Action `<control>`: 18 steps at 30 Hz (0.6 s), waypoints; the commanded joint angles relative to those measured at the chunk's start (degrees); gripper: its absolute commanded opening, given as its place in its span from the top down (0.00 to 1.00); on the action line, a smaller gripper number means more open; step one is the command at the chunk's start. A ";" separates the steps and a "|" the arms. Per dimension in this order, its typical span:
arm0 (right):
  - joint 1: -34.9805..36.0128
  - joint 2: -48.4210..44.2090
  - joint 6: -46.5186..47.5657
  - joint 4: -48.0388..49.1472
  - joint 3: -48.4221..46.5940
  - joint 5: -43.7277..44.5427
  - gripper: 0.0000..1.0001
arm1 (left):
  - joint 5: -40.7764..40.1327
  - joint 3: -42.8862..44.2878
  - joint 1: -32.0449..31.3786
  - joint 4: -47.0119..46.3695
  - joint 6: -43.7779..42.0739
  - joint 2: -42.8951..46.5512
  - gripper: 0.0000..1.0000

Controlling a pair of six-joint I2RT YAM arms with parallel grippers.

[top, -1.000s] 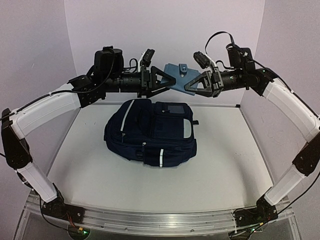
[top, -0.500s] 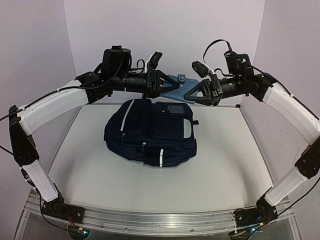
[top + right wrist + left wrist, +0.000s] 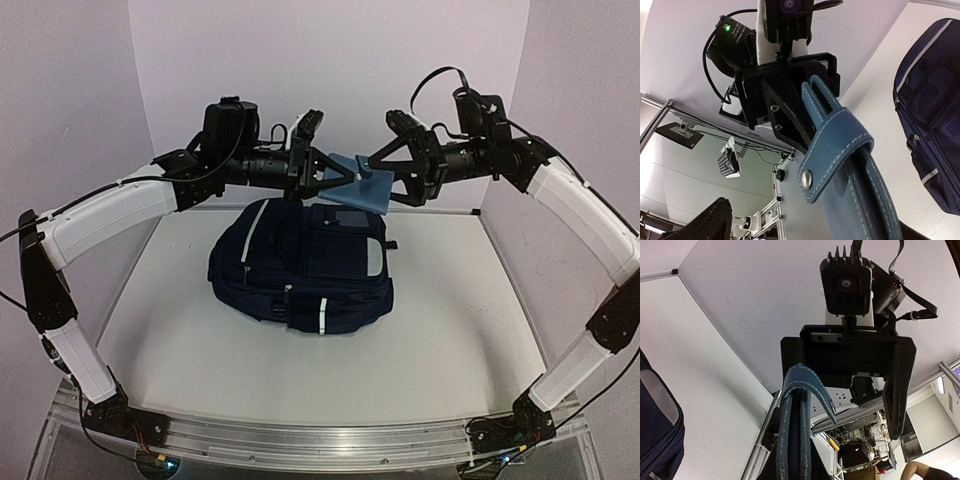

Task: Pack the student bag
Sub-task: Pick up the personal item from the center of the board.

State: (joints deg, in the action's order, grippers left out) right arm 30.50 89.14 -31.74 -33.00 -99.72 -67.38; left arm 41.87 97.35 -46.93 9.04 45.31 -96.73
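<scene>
Student bag — navy, white stripes — lies flat at middle of table, nearer far edge. L gripper above bag's far end, jaws clamped on blue snap wallet. R gripper — jaws spread wide round wallet's other end, not closed on it.

The backpack is matt navy woven cloth with pale shiny stripes. The wallet looks like smooth blue leather with white stitching and a shiny metal snap. The table is matt white; its front rail is brushed metal.
</scene>
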 commanded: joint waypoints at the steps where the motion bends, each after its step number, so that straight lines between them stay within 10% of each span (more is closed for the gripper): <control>1: -0.52 1.96 -2.89 3.16 -4.05 -1.01 0.12 | 4.46 -0.10 0.17 -3.11 1.39 1.34 1.00; 18: -3.46 5.08 -13.69 11.52 -1.68 -2.57 0.53 | 7.41 1.58 0.17 -2.67 0.72 -0.36 1.00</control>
State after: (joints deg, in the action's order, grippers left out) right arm 26.66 95.33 -42.35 -26.84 -102.69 -68.25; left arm 47.93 96.92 -46.87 8.69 46.50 -96.85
